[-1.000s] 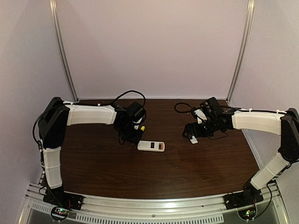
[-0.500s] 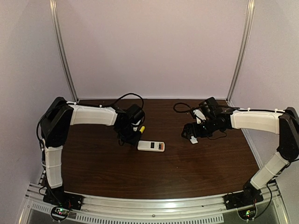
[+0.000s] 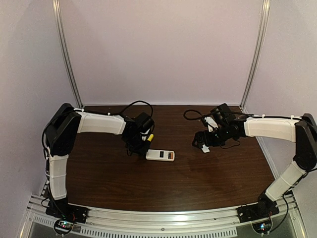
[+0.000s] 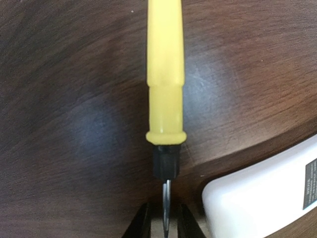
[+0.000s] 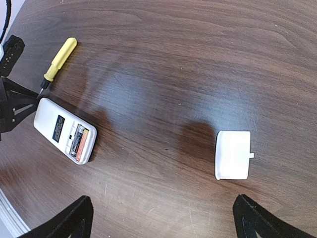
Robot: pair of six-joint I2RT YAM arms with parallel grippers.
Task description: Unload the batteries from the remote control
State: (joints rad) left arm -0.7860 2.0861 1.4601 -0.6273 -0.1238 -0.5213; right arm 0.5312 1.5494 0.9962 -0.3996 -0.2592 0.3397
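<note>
The white remote control (image 3: 160, 155) lies back-up at mid-table, also seen in the right wrist view (image 5: 62, 130) and the left wrist view (image 4: 262, 198). Its compartment is uncovered, with the batteries (image 5: 79, 140), one orange and one dark, lying side by side inside. My left gripper (image 3: 140, 147) (image 4: 165, 223) is just left of the remote. Its jaws stand narrowly either side of the metal shaft of a yellow-handled screwdriver (image 4: 165, 74), with a thin gap on each side. My right gripper (image 3: 202, 145) (image 5: 166, 220) hovers wide open with nothing between its fingers.
The small white cover piece (image 5: 233, 154) (image 3: 205, 148) lies on the brown table under the right gripper. The screwdriver (image 5: 59, 59) points its handle towards the back wall. Cables trail behind both wrists. Metal frame posts stand at the back corners.
The left gripper's jaws have narrowed around the screwdriver shaft, and the left arm has shifted slightly. The right arm, the remote and the cover have stayed in place.
</note>
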